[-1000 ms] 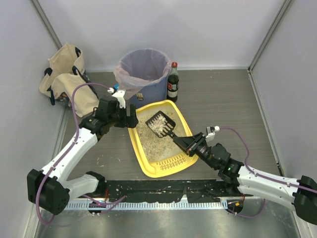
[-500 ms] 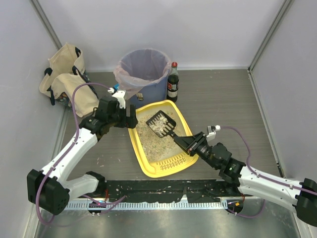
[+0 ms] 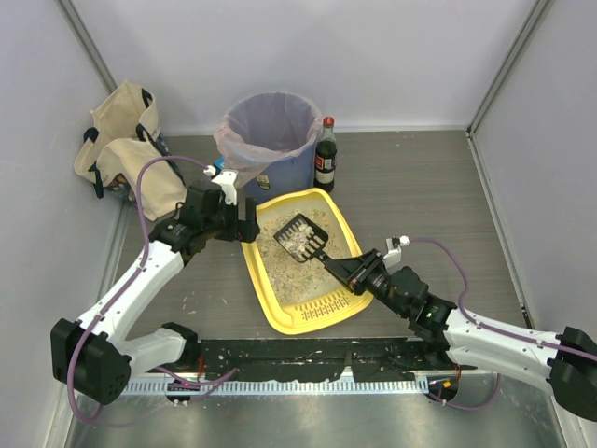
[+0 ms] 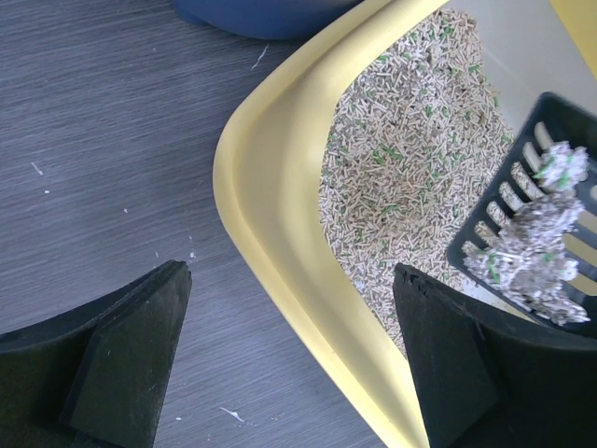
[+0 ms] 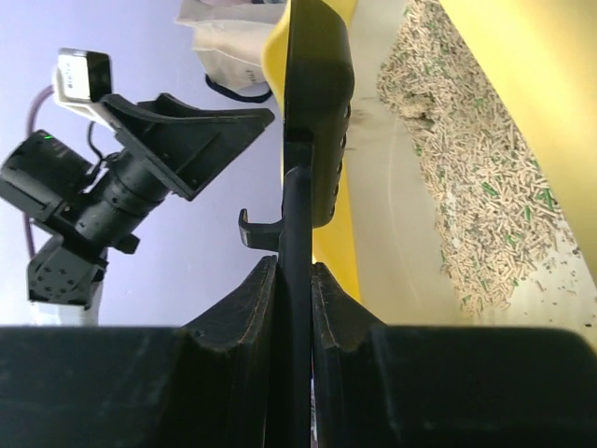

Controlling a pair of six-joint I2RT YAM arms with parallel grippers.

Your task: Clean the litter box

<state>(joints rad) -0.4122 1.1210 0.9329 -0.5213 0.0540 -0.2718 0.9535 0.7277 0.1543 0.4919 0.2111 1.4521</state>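
I see the litter box (image 3: 254, 275) lying on the table (image 3: 420, 196), the blue bin (image 3: 289, 177) just behind its far end. My right pincer (image 3: 345, 269) is clenched on the handle of a black slotted scoop (image 3: 300, 235), reaching in over the box's right rim. The scoop head sits over the granules in the box's far half and carries a grey clump. My left pincer (image 4: 291, 275) is spread wide at the box's far-left corner, one finger outside the rim, one inside.
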